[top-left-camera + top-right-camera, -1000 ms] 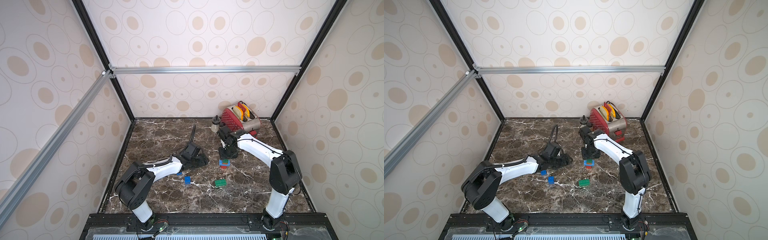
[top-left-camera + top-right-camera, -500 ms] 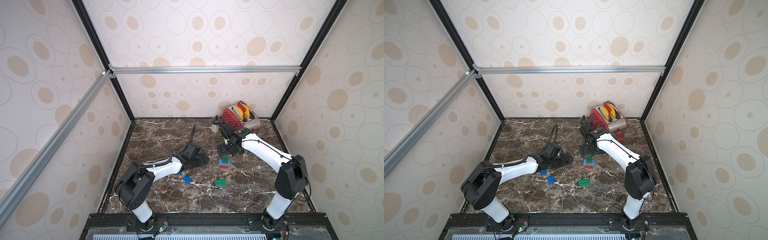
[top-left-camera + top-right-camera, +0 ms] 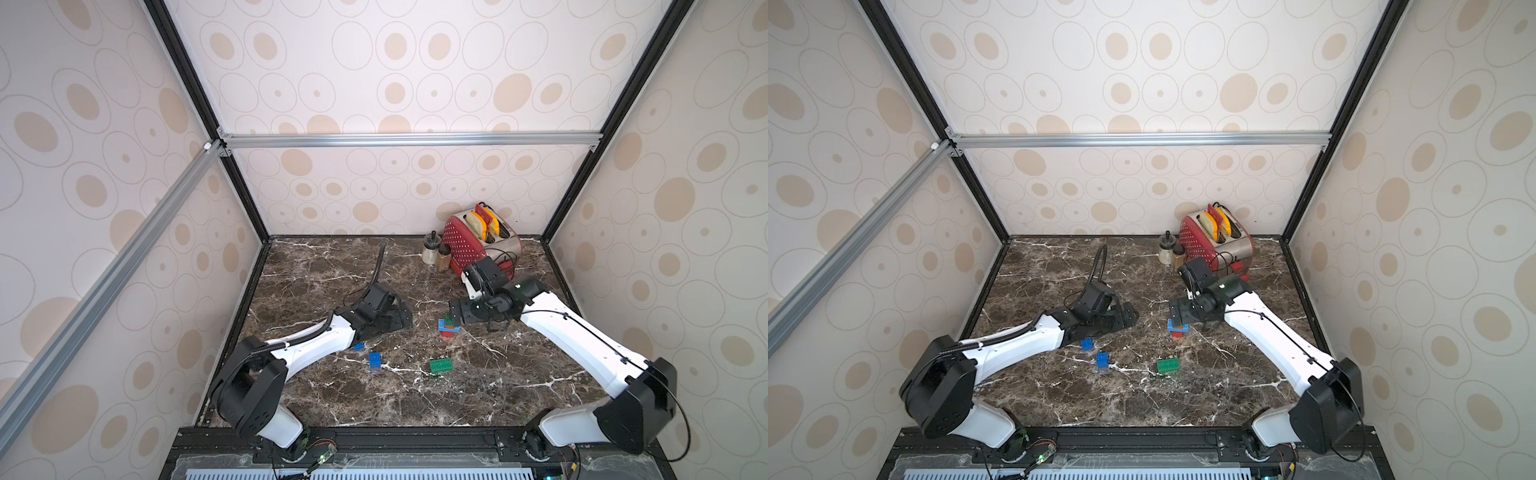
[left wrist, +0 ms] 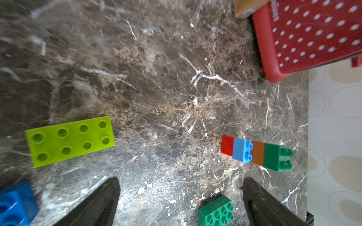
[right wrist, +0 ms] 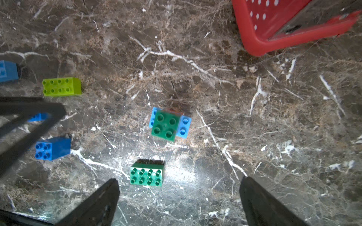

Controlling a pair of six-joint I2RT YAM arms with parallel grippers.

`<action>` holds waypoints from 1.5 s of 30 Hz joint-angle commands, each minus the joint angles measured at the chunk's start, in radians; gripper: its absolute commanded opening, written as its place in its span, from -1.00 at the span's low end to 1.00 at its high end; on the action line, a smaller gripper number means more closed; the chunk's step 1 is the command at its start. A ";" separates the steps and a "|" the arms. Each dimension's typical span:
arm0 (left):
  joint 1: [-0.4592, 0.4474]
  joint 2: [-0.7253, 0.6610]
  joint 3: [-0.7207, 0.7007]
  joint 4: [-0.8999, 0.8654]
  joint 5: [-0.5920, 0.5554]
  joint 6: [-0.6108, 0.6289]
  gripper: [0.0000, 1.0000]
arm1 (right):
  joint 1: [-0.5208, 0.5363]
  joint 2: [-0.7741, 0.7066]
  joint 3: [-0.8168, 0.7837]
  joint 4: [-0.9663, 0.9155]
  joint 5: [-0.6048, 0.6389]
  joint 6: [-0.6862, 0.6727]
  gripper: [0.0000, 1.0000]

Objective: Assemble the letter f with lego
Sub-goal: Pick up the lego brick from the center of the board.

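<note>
A short lego stack (image 3: pixel 449 327) (image 3: pixel 1177 328) of red, blue, orange and dark green bricks stands mid-table, held by nothing; its green top (image 5: pixel 166 125) shows in the right wrist view. My right gripper (image 3: pixel 457 316) (image 5: pixel 179 180) hovers open just right of it. A loose dark green oblong brick (image 3: pixel 441 366) (image 5: pixel 147 175) lies nearer the front. Two blue bricks (image 3: pixel 375 360) (image 3: pixel 358 346) lie left of that. My left gripper (image 3: pixel 397 319) (image 4: pixel 180 180) moves above the table, open, empty. A lime green brick (image 4: pixel 70 140) (image 5: pixel 61 87) lies ahead of it.
A red toaster (image 3: pixel 478 241) (image 3: pixel 1212 237) with two small shakers (image 3: pixel 432 249) stands at the back right, close behind my right wrist. A black cable (image 3: pixel 380 266) rises from the left wrist. Patterned walls close in the marble table (image 3: pixel 498 395) on three sides.
My right gripper has opened, come off the stack and drawn back to its right as the arm swung outward. The left gripper's jaws have spread wider; that arm has drawn back and risen a little.
</note>
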 commanded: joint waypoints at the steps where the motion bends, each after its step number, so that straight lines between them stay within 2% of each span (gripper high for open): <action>1: 0.011 -0.094 0.020 -0.127 -0.090 0.038 0.98 | 0.045 -0.033 -0.071 0.000 0.014 0.044 1.00; 5: 0.020 -0.125 0.047 -0.220 -0.098 0.041 0.98 | 0.158 -0.063 -0.158 0.053 0.080 0.134 1.00; 13: 0.083 -0.189 0.005 -0.256 -0.065 0.031 0.97 | 0.296 0.061 -0.270 0.211 0.097 0.258 1.00; 16: 0.102 -0.210 -0.008 -0.261 -0.052 0.036 0.95 | 0.305 0.098 -0.308 0.265 0.093 0.288 0.97; 24: 0.107 -0.204 -0.021 -0.251 -0.030 0.044 0.94 | 0.308 0.186 -0.341 0.362 0.051 0.307 0.75; 36: 0.108 -0.179 -0.033 -0.233 -0.014 0.042 0.92 | 0.332 0.219 -0.311 0.351 0.034 0.325 0.72; 45: 0.110 -0.241 -0.060 -0.231 0.034 0.045 0.92 | 0.335 0.241 -0.313 0.348 0.033 0.333 0.46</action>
